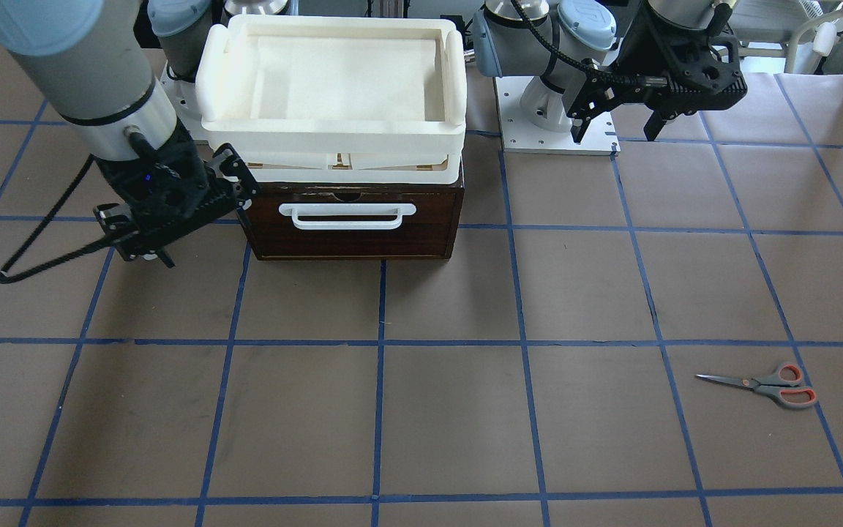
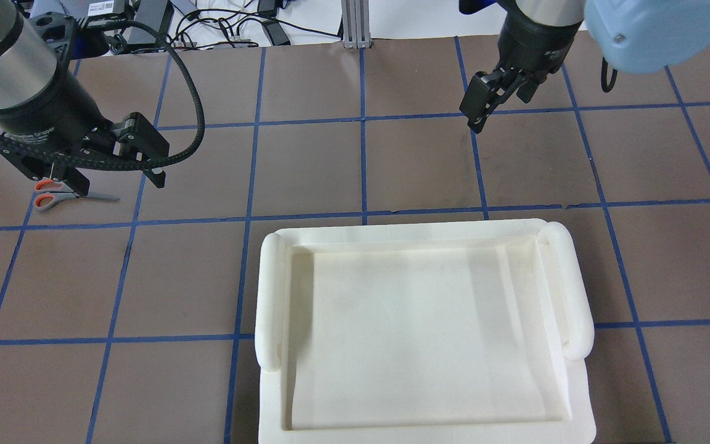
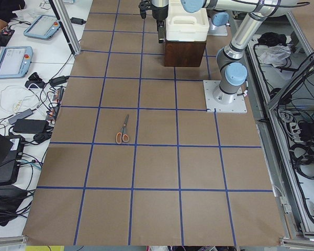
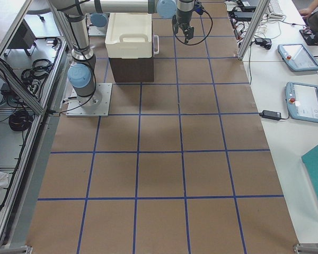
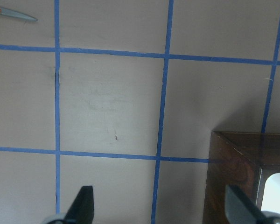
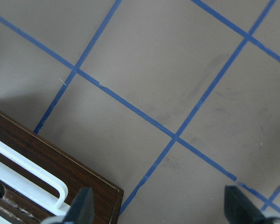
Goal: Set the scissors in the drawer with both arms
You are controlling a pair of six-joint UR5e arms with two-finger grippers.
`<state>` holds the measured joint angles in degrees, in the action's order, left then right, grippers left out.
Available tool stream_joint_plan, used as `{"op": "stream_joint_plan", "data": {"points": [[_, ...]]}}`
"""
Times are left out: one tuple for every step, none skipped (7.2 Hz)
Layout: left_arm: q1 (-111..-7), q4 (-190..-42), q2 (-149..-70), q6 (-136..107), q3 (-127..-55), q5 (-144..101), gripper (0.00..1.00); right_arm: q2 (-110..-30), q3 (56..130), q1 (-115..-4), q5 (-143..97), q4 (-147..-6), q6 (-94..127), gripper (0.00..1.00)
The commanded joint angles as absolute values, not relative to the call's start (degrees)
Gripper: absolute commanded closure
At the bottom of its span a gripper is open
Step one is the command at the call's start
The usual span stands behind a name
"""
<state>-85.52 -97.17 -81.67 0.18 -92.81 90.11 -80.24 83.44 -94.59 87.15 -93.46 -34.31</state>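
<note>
From the front: scissors (image 1: 762, 385) flat on the table (image 1: 451, 410), toward its operators' edge on the robot's left, well apart from the closed drawer (image 1: 352, 219) under a white foam tray (image 1: 458, 80). Overhead: left gripper (image 2: 119, 180) and right gripper (image 2: 500, 105) both spread wide. Wrist views: fingers apart, clasping nothing.

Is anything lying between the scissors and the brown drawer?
No. In the front-facing view, only bare table with blue tape lines lies between the scissors and the drawer.
</note>
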Motion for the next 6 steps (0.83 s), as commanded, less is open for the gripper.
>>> {"op": "stream_joint_plan", "data": {"points": [[-85.52,-97.03,-81.65,0.18,-92.81,90.17,0.0,-76.39,83.5,-99.13,87.45,-95.62,-42.89,0.0],[-85.52,-96.94,-81.65,0.18,-92.81,90.18,0.0,-76.12,84.02,-99.49,87.54,-98.41,-43.41,0.0],[-85.52,-97.12,-81.65,0.18,-92.81,90.26,0.0,-76.2,84.81,-99.23,87.89,-98.26,-42.9,0.0],[-85.52,-97.03,-81.56,0.18,-92.81,90.18,0.0,-76.55,85.25,-98.71,87.89,-97.48,-42.63,0.0],[-85.52,-97.03,-81.65,0.18,-92.81,90.09,0.0,-75.51,85.78,-98.88,87.54,-97.99,-38.8,0.0],[-85.52,-97.12,-81.56,0.26,-92.81,90.26,0.0,-75.76,86.65,-98.96,86.49,-98.17,-35.89,0.0]]}}
